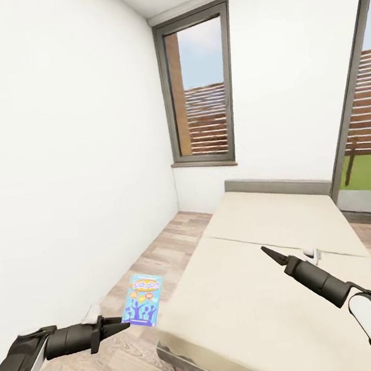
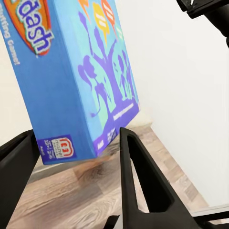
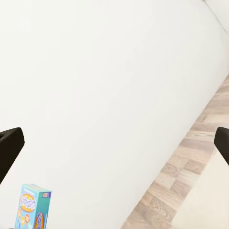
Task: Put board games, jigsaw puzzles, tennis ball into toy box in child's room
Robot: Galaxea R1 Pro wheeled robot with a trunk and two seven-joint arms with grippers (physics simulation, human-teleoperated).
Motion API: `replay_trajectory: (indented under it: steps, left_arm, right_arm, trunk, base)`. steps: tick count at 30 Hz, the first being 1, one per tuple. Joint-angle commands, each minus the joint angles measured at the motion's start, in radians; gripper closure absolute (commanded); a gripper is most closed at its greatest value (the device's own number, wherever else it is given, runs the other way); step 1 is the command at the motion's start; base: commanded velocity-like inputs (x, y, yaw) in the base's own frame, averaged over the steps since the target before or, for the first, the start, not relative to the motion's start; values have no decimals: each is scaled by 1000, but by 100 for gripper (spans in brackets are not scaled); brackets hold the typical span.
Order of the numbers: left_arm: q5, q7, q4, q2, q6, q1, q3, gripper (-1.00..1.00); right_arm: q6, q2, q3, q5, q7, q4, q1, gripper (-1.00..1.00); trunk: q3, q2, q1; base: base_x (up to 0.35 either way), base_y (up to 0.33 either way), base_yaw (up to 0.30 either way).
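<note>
A blue board game (image 1: pixel 142 300) with purple silhouettes hangs upright above the wood floor, left of the bed (image 1: pixel 263 269). My left gripper (image 1: pixel 122 324) is shut on its lower edge. In the left wrist view the box (image 2: pixel 81 76) sits between the two black fingers (image 2: pixel 143 176). My right gripper (image 1: pixel 267 252) hovers open over the beige cover with nothing between its fingers. In the right wrist view its fingertips (image 3: pixel 10 143) stand wide apart at the frame's edges, and what looks like the same blue box (image 3: pixel 33 207) shows small against the white wall.
A white wall (image 1: pixel 58 169) runs close along the left, leaving a narrow strip of plank floor (image 1: pixel 160 254) beside the bed. A tall dark-framed window (image 1: pixel 201 88) is in the far wall and a glass door (image 1: pixel 369 140) is at right. Nothing lies on the bed.
</note>
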Motion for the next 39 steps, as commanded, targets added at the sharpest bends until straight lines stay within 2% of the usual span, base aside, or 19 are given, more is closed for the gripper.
replay_trajectory:
  steps: [1, 9, 23, 34, 39]
  left_arm:
    - [2, -3, 0, 0, 10, -1, 0, 100]
    - [2, -3, -1, 1, 8, -1, 1, 100]
    - [-1, 0, -1, -1, 8, -1, -1, 100]
    - [-2, 0, -1, -1, 7, -1, -2, 100]
    - [-3, 9, -2, -1, 7, -1, -4, 100]
  right_arm:
    - [8, 0, -2, -7, 0, -1, 0, -100]
    - [8, 0, 7, -6, 0, -1, -1, -100]
    - [9, 0, 9, -5, 1, -1, -1, -100]
    - [8, 0, 29, -4, 0, -1, -1, -100]
    - [8, 0, 31, -4, 0, -1, -1, -100]
  trunk:
    - [-1, -1, 0]
    - [4, -1, 0]
    - [12, -1, 0]
    - [18, -1, 0]
    - [21, -1, 0]
  base:
    - [0, 0, 272]
    - [-115, -95, 272]
    - [-85, -267, 272]
    - [-1, -39, 272]
    - [0, -203, 272]
